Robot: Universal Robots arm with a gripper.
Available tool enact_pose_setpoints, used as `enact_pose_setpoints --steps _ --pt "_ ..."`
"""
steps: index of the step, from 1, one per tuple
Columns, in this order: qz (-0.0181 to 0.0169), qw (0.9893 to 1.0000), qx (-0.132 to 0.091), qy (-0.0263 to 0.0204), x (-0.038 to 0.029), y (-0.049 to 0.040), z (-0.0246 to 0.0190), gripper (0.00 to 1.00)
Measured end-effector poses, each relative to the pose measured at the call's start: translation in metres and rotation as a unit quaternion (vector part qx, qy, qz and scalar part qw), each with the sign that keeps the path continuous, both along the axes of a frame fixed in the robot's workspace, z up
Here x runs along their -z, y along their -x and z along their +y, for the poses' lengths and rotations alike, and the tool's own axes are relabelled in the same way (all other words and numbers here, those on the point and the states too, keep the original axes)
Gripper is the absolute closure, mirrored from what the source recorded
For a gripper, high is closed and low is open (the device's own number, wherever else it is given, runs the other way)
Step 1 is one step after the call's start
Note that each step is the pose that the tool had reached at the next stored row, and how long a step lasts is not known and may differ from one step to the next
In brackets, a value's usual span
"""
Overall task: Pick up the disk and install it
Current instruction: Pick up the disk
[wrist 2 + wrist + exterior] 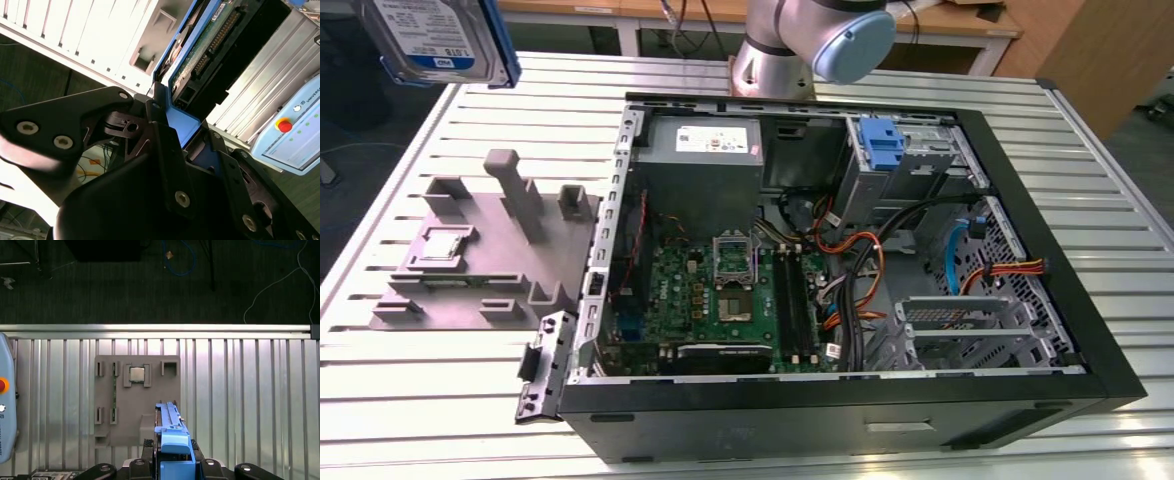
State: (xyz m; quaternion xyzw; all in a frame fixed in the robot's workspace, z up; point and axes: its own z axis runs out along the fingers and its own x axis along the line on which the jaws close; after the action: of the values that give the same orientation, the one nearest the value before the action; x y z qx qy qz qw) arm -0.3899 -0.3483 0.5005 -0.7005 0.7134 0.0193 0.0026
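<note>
Across a slatted silver aluminium table (427, 400), an open black metal computer case (854, 425) is laid on its side at the centre of the exterior view. A grey moulded plastic fixture tray (467, 285) is set just beside it at nine o'clock.

The disk (434, 40), a flat rectangular silver metal hard drive with a white label and a blue band, framed by a blue plastic carrier, is held in the air at eleven o'clock of the exterior view. It is clear of the table and well apart from the case, and it is cut by the frame edge.

In the second wrist view the gripper (182, 127) is seen pinching the disk. Its black fingers (162, 140) are pressed against the blue carrier from both sides, and the green circuit-board underside of the drive is turned toward the camera. A pale blue control pendant with a red button (292, 135) is seen beyond it.

In the first wrist view the carrier's blue edge is seen over the tray, where a small square silver processor chip (136, 374) is seated in a pocket.

Inside the case, a green motherboard (720, 290) is mounted toward seven o'clock. A grey power-supply box with a white label (700, 145) is fitted at eleven o'clock, and a bare blue plastic bracket (883, 145) is lodged in a drive bay at one o'clock. The grey and blue robot arm (834, 40) is seen at twelve o'clock.
</note>
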Motion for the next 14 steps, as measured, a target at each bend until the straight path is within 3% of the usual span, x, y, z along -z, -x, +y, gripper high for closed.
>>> enact_pose_setpoints --steps 14 --pt "0.0 1.0 0.0 0.0 0.0 -0.0078 0.0 0.63"
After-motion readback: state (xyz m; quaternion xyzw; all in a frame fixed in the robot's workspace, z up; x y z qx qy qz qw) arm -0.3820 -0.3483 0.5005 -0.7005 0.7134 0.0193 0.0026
